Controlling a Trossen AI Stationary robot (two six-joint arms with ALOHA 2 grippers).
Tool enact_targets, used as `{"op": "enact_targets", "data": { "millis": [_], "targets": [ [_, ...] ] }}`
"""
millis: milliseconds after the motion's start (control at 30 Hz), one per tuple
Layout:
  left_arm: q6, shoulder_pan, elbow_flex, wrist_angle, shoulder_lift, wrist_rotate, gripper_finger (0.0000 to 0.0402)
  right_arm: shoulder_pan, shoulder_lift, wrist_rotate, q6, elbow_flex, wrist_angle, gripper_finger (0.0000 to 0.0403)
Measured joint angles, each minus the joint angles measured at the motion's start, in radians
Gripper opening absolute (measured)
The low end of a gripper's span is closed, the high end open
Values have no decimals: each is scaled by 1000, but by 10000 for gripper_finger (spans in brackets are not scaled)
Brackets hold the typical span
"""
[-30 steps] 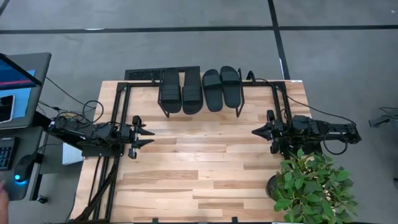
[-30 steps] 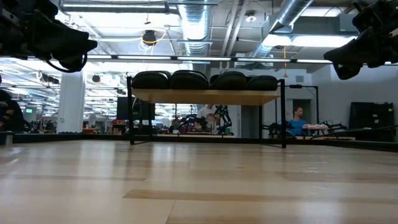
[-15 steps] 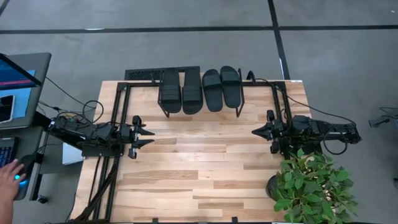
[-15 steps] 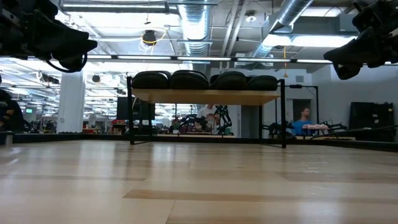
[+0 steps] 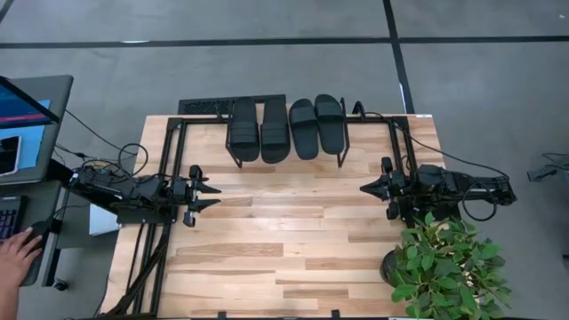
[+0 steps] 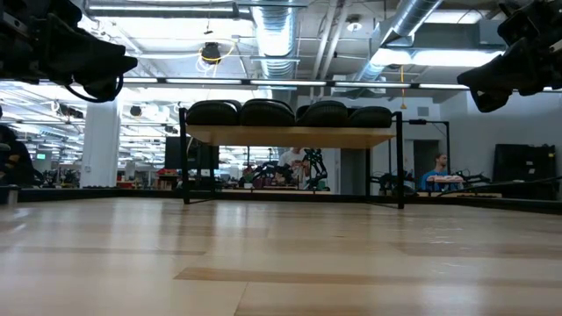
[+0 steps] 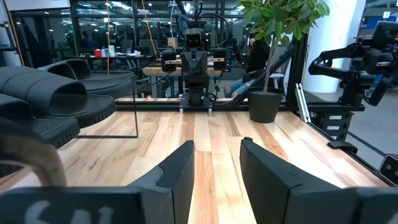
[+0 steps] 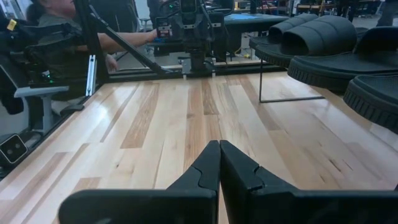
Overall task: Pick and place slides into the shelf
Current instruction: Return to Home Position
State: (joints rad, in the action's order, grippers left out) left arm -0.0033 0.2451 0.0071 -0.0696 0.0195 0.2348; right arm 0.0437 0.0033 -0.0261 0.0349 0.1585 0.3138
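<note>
Several black slides (image 5: pixel 286 127) lie side by side, soles down, on the low shelf (image 5: pixel 286 160) at the table's far edge; the low view shows the slides (image 6: pixel 285 113) resting on the shelf's wood top (image 6: pixel 290 136). My left gripper (image 5: pixel 216 193) hovers open at the table's left side, pointing right, with my left gripper (image 7: pixel 216 155) empty in its wrist view. My right gripper (image 5: pixel 363 188) hovers shut at the right side, pointing left; in its wrist view my right gripper (image 8: pixel 219 155) has its fingers closed together.
A potted plant (image 5: pixel 449 267) stands at the table's near right corner, close under the right arm. A person's hand (image 5: pixel 16 252) rests on a desk left of the table. The bare wooden tabletop (image 5: pixel 284 240) stretches between the grippers.
Both arms and the slides have kept still. The person's hand at the desk left of the table has shifted.
</note>
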Motion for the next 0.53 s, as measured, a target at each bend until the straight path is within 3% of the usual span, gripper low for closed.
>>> {"op": "enact_targets", "data": {
  "millis": [533],
  "targets": [
    [3, 0, 0, 0, 0, 0, 116, 0, 0, 0, 0, 0, 0, 0]
  ]
}}
